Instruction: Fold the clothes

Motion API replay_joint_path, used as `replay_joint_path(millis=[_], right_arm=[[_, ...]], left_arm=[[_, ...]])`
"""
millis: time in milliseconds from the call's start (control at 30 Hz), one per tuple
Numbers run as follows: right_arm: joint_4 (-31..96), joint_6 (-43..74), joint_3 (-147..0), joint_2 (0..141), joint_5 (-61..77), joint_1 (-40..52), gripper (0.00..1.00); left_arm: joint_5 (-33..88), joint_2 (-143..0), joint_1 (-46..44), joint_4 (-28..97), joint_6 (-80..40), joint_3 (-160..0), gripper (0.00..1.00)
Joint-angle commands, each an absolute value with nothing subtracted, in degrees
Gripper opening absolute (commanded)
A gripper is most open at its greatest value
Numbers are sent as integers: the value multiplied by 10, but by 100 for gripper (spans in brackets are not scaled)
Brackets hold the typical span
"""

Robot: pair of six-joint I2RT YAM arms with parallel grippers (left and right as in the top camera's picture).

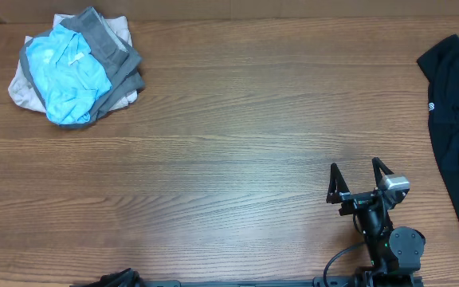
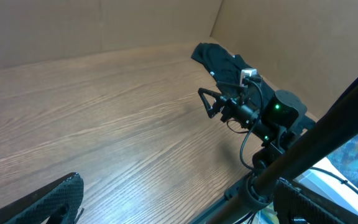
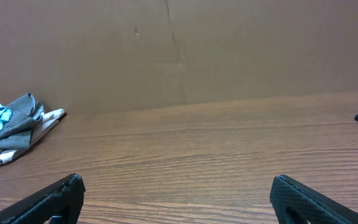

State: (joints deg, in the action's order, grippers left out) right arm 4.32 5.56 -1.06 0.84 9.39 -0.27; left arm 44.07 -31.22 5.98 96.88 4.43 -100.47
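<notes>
Wood-grain table [image 1: 229, 159]; brown cardboard wall [image 3: 166, 50] along far edge

Setting: a robotics lab test cell. Indicators: a wood-grain laminate worktop [image 1: 229, 159] is enclosed at the back and side by plain brown cardboard walls [image 3: 179, 50]. A black robot arm [image 1: 375, 217] is mounted at the front edge, with an exposed cable [image 2: 242, 146] and a lit green status light [image 2: 277, 107].
</notes>
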Motion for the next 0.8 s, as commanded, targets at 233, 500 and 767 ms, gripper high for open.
replay_joint_path(millis=[233,500,767], right_arm=[[40,58,-5,2,86,-1,100],[40,58,-5,2,86,-1,100],[40,58,-5,2,86,-1,100]], left_arm=[[439,-307,57,968,37,-1002,100],[439,-307,57,968,37,-1002,100],[422,-304,57,968,24,-991,100]])
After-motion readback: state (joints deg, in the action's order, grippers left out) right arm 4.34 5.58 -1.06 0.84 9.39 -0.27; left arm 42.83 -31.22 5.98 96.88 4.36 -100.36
